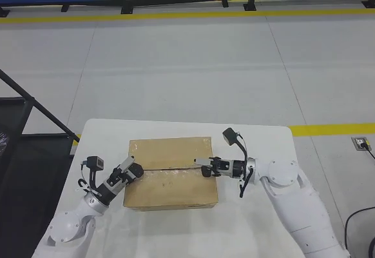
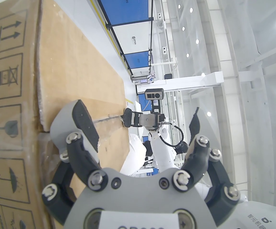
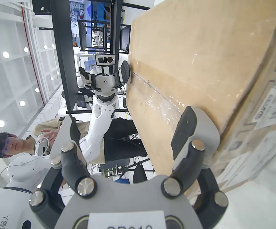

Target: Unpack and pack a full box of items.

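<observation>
A closed cardboard box [image 1: 171,174] stands in the middle of the white table, its top flaps joined by a taped seam [image 1: 168,169]. My left gripper [image 1: 133,171] is at the seam's left end, open, with one pad [image 2: 84,120] lying on the box top [image 2: 76,67] and the other finger off in the air. My right gripper [image 1: 205,166] is at the seam's right end, open too, one pad [image 3: 184,129] at the box's top edge [image 3: 200,48] by the shiny tape [image 3: 157,91]. Each wrist view shows the opposite gripper at the far end of the seam.
The white table [image 1: 252,219] has bare surface right of and in front of the box. A black metal frame [image 1: 13,129] stands beyond the table's left edge. A yellow floor line [image 1: 342,129] and a floor socket [image 1: 360,143] lie to the right.
</observation>
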### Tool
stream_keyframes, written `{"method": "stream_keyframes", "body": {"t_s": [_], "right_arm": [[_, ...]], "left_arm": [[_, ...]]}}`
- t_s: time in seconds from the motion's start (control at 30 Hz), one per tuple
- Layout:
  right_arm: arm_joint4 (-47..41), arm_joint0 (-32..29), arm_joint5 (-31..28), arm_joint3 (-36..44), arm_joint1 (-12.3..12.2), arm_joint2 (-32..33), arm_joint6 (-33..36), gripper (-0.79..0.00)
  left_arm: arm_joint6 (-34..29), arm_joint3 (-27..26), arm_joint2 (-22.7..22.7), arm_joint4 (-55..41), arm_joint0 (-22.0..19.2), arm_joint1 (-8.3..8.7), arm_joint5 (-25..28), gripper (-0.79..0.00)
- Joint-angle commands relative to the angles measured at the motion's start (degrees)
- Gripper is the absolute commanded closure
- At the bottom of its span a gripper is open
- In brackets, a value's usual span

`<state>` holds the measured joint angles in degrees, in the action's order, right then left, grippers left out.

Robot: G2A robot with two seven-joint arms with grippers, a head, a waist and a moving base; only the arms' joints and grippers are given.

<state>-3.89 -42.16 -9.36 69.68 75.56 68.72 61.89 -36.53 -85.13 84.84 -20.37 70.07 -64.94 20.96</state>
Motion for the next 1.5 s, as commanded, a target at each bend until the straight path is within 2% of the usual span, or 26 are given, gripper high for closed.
{"method": "stream_keyframes", "body": {"t_s": [0.0,0.17,0.33,0.7,1.1,1.3,1.47], "right_arm": [[-0.6,-1.0,-1.0,1.6,-0.3,1.0,-1.0,-0.785],[-1.2,-2.7,-3.6,6.1,-0.5,0.4,-0.5,-0.785],[-2.3,-0.6,-3.7,6.1,0.4,-4.1,-2.5,-0.785],[-5.6,11.2,-4.2,-8.6,5.1,-17.6,-4.9,-0.785],[-10.0,18.0,-7.6,-19.9,11.2,-28.1,-5.2,-0.785],[-11.5,19.4,-10.6,-22.2,13.3,-30.0,-4.9,-0.785],[-14.5,19.3,-16.2,-21.0,12.7,-26.6,-3.5,-0.785]], "left_arm": [[-0.1,0.0,0.1,-0.1,0.1,0.01,0.1,-0.785],[0.1,-0.1,0.2,-0.3,0.4,0.02,0.4,-0.785],[0.9,-0.7,2.1,-2.7,1.8,0.12,2.2,-0.785],[0.8,1.2,10.4,-7.7,6.7,0.97,4.8,-0.785],[-1.3,4.3,12.5,-10.4,7.1,1.20,5.4,-0.785],[-2.6,5.2,12.3,-10.6,5.9,1.28,4.8,-0.785],[-3.8,5.6,12.6,-10.9,5.0,1.39,4.7,-0.785]]}}
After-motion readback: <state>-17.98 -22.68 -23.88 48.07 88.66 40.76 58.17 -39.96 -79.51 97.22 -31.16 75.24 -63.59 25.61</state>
